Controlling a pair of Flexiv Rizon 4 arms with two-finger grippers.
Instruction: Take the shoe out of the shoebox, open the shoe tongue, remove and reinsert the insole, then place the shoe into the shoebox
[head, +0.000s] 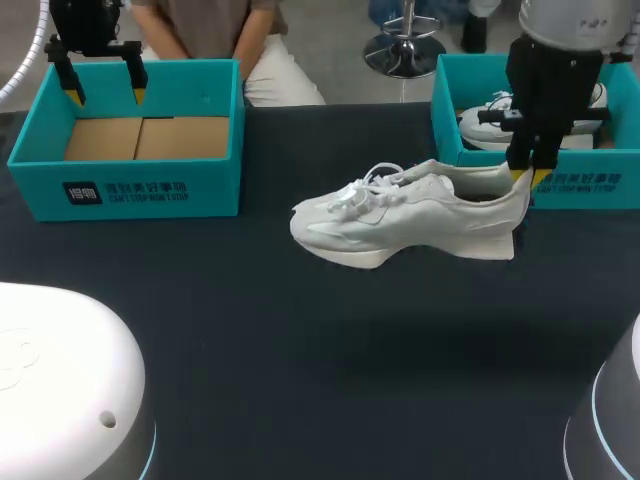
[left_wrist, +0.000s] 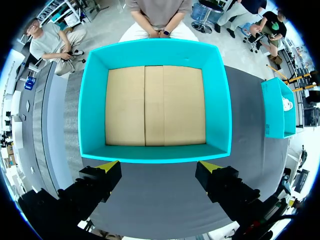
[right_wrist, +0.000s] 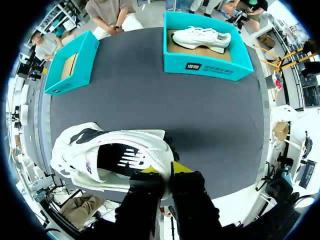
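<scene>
While the right gripper (head: 527, 176) pinches the heel of the white shoe (head: 400, 215) between narrowly set fingers, the shoe hangs above the dark table (head: 300, 380), its toe pointing away from them. The left gripper (left_wrist: 157, 167) hovers with fingers spread wide over a teal shoebox (left_wrist: 92, 100).

Boxed shoe (head: 485, 128) half behind right arm (head: 545, 80), right shoebox (head: 600, 180) cropped

White shoe (head: 400, 215), white laces (head: 362, 190); black insole (right_wrist: 112, 159) with white mark. Turquoise left shoebox (head: 215, 190), black print, brown cardboard floor. Turquoise right shoebox (head: 560, 185); second shoe (right_wrist: 200, 37), white. Plain dark grey worktop (head: 320, 350).
</scene>
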